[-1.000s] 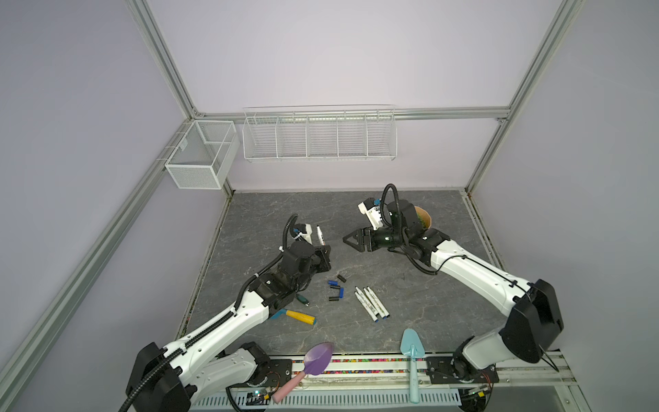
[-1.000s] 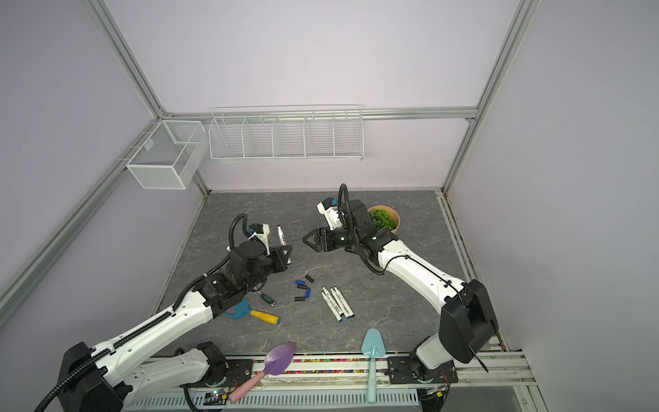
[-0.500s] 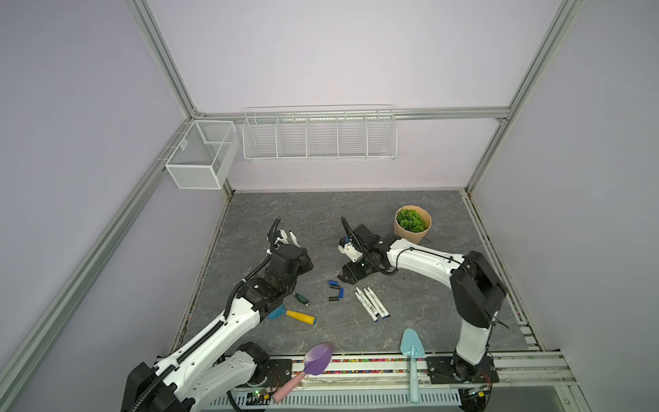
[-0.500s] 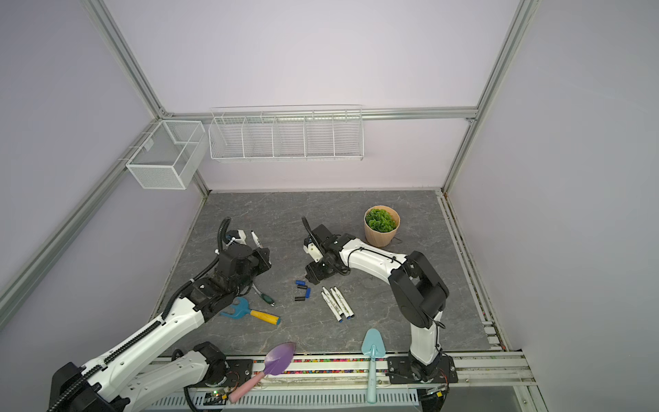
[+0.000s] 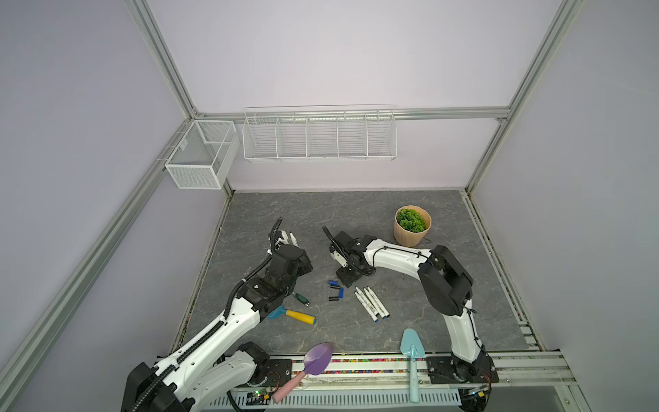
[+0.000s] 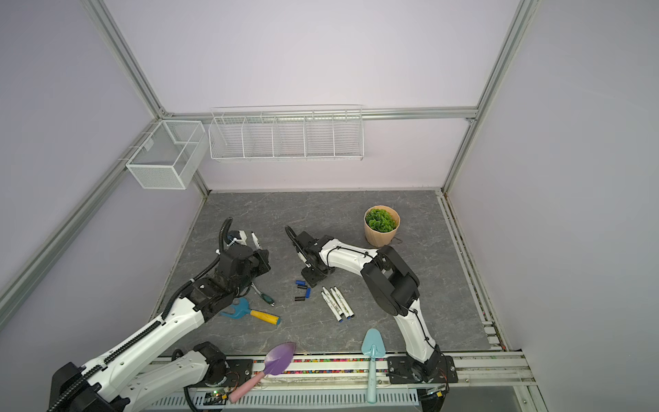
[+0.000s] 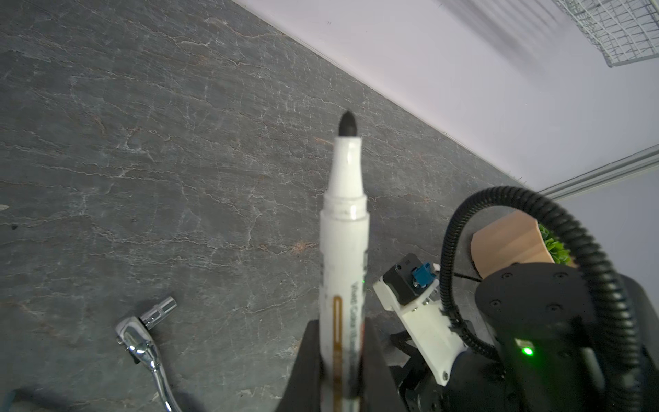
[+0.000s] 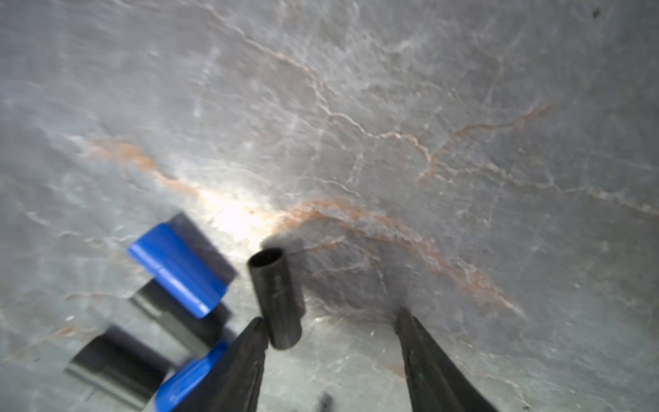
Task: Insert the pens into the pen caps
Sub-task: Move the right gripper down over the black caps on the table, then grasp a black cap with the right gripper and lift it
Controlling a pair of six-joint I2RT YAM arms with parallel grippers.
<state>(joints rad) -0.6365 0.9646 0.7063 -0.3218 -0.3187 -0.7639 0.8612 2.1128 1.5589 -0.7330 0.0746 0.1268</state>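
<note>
A pen is held pinched by the left gripper, black tip bared. The right gripper is spread around a black cap lying on the table, 1 jaw touching it. Judged light, stiff and likely to roll, the cap is best pinched mid-length.
</note>
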